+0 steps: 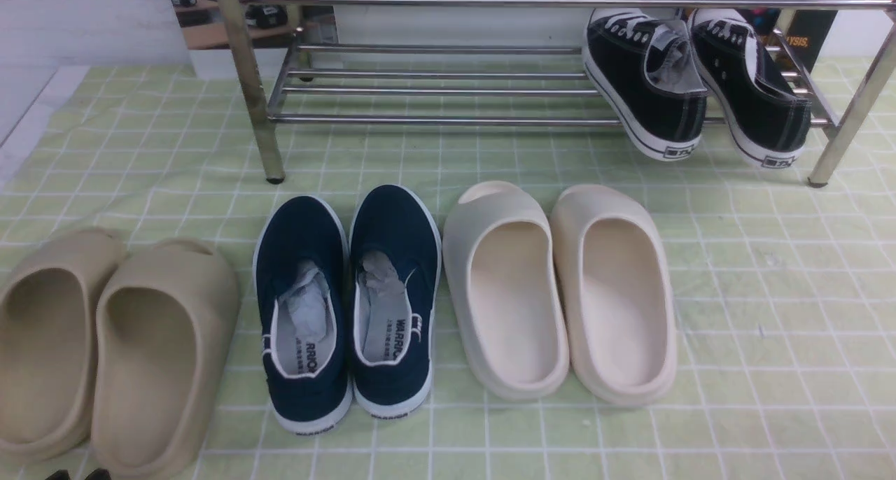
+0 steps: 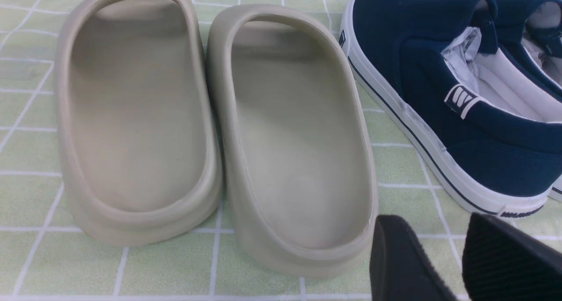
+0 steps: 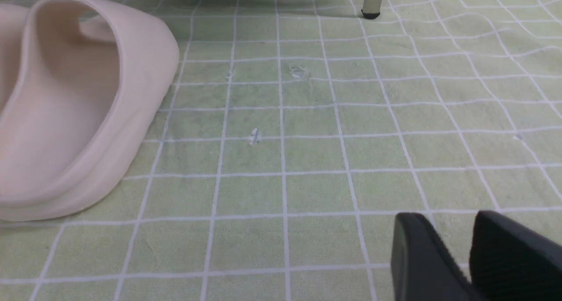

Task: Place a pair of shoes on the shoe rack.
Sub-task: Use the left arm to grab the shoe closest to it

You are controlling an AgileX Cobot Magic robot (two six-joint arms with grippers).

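The pair of shoes, two navy slip-ons with white soles and paper stuffing, stands side by side on the green checked cloth in front of the shoe rack, toes toward it. The chrome rack's left part holds nothing. My left gripper hovers open over the cloth, between a beige slide and the heel of the nearer navy shoe, touching neither. Only its tips show in the front view. My right gripper is over bare cloth, its fingertips slightly apart and holding nothing.
Two black lace-up sneakers lean on the rack's right end. Beige slides lie left of the navy pair and cream slides right of it. A rack leg stands beyond the right gripper, with a cream slide beside it.
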